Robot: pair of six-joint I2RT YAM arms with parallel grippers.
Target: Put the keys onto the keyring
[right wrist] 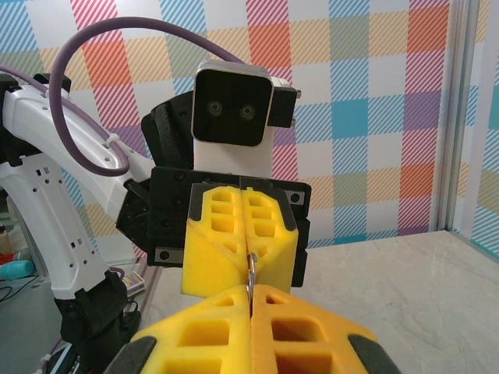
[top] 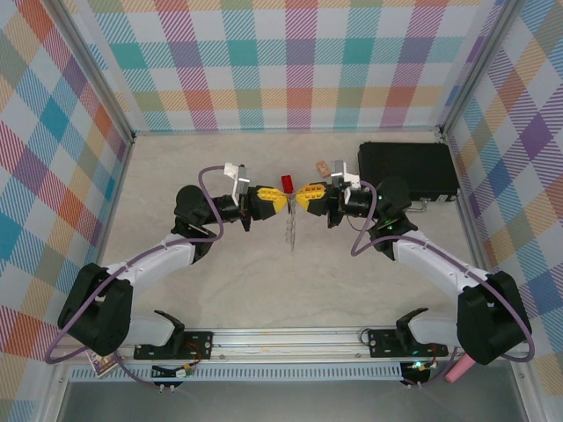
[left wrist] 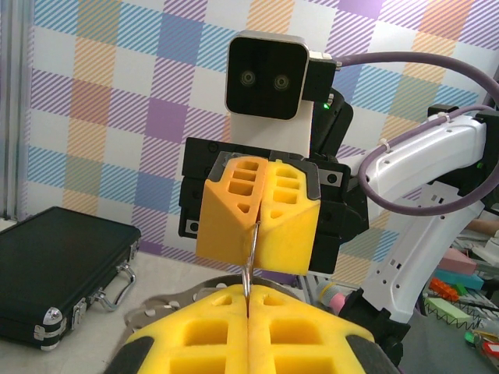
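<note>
Above mid-table, left gripper (top: 280,201) and right gripper (top: 302,199) meet, both clamped on what seems the keyring (top: 291,229), hanging edge-on; threading appears underway, needing fine alignment.

Left arm: elbow bent, reaching forward and inward. Left gripper (top: 281,201): yellow pads pressed flat together. Right arm: mirrored pose. Right gripper (top: 301,197): pads likewise pressed together. Tips face nose to nose, apparently not quite touching.
</note>
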